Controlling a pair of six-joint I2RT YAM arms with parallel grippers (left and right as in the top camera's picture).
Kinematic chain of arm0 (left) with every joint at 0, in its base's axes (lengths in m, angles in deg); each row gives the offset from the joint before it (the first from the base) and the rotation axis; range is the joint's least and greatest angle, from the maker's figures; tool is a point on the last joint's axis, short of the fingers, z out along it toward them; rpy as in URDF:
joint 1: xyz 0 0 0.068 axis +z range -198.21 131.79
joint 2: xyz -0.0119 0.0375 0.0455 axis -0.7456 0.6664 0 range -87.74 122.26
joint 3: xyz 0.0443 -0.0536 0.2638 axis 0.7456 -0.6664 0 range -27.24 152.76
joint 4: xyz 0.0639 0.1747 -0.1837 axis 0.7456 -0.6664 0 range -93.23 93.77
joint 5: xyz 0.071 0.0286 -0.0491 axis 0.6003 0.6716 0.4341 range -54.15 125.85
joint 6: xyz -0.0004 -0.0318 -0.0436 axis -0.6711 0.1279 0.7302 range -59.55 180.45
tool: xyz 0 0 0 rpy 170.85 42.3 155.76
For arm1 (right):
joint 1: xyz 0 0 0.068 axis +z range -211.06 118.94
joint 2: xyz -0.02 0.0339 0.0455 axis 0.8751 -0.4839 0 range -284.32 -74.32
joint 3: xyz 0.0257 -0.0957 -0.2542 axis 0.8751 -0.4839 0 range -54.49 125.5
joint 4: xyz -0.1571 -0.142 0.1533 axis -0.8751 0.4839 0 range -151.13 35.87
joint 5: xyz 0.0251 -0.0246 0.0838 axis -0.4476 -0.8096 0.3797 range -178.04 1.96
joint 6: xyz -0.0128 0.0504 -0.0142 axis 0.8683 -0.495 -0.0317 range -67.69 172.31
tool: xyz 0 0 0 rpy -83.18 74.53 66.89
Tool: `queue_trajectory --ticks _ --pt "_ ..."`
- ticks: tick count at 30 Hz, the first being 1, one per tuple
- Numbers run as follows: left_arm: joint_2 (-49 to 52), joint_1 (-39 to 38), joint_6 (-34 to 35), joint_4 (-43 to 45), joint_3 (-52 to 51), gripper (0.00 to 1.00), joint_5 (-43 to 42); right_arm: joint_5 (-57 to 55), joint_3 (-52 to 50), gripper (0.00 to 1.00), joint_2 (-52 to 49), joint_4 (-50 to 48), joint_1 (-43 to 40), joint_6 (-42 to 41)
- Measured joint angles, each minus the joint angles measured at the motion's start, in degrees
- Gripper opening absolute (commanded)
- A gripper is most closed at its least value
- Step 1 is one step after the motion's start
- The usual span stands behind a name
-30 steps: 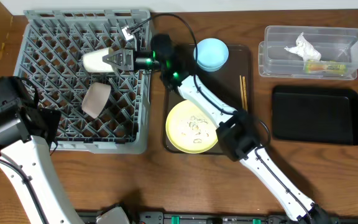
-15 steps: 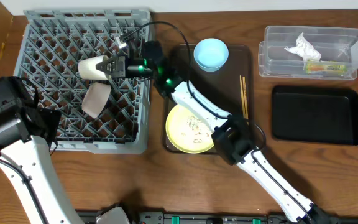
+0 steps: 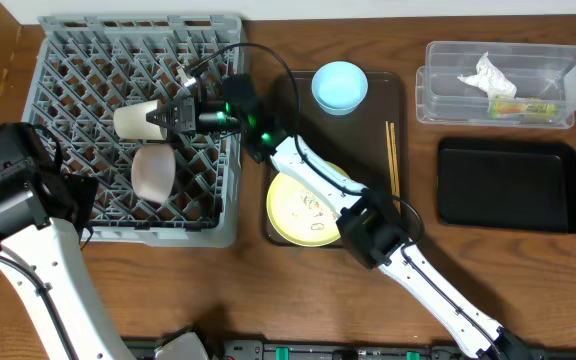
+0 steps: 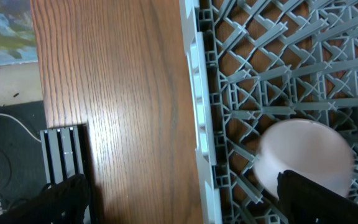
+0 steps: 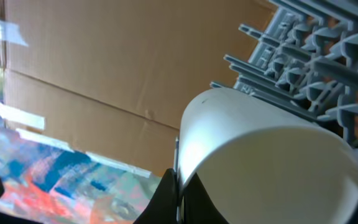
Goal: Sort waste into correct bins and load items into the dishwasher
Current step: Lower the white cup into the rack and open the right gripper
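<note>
Pinching the white cup, the right gripper hangs over the dish rack at the bench's far-left corner. The left gripper gapes wide, empty.

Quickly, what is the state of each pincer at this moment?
Left pincer: open, holding nothing.
Right pincer: closed on the white cup, over the grey dish rack.

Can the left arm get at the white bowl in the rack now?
Likely yes: white bowl lies just ahead of the open left gripper, nothing between. Right gripper with the cup hovers close beside.
</note>
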Motion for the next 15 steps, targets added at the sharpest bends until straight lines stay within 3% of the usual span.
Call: queue_trajectory --ticks 15 --pt "0.0 0.0 0.0 0.0 0.0 0.98 0.02 2.03 0.59 0.05 0.96 9.09 -2.75 4.11"
